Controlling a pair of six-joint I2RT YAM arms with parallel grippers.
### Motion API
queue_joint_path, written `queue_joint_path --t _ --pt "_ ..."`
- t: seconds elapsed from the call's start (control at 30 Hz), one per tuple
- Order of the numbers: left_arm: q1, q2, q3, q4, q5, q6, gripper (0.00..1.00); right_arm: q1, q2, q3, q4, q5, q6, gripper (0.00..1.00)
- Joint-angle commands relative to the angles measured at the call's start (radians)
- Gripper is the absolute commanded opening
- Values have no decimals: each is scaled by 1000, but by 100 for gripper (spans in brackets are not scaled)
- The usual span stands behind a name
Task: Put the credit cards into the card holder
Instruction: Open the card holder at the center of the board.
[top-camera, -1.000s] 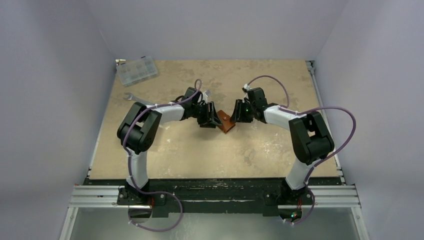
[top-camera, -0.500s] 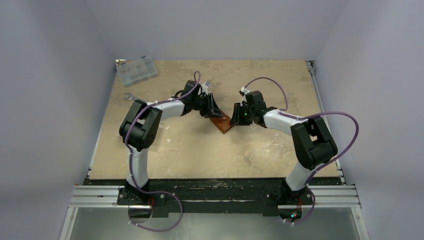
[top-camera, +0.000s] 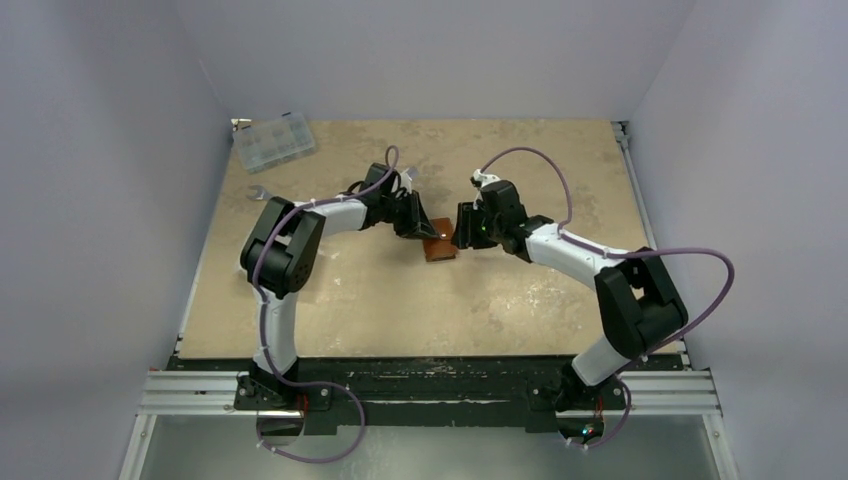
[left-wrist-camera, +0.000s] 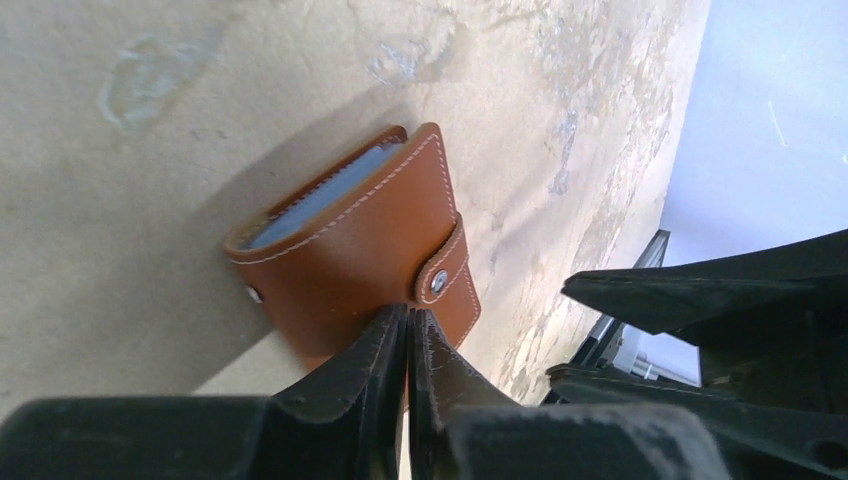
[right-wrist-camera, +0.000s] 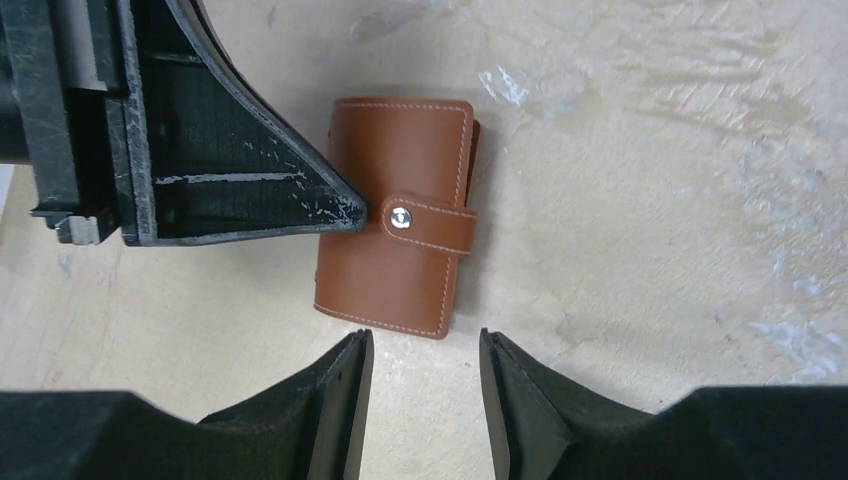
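On the tabletop | card holder lies snapped shut | left tool pinched closed, empty, tip on it | right tool half open, empty, just beside

Overhead view of a tabletop of pale tan board, mottled, with whitish scuffs and faint stains across its surface. Plain lavender-grey walls close it in on three sides: a back wall, a left wall and a right wall. A silver aluminium rail runs along the near edge, and a thinner metal track lines the right side. Below the rail lies a dull grey surface. The light is soft and even, casting only faint shadows.
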Motion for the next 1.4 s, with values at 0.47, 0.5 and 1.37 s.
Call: queue_joint_path --t 0.47,0.5,1.37 --pt "53 21 33 50 -3 18 1 122 177 256 -59 311 -54 41" --pt "59 26 28 8 -40 18 0 138 180 260 -64 353 -54 42" --pt "62 77 33 -127 -125 23 0 237 351 316 -104 754 57 2"
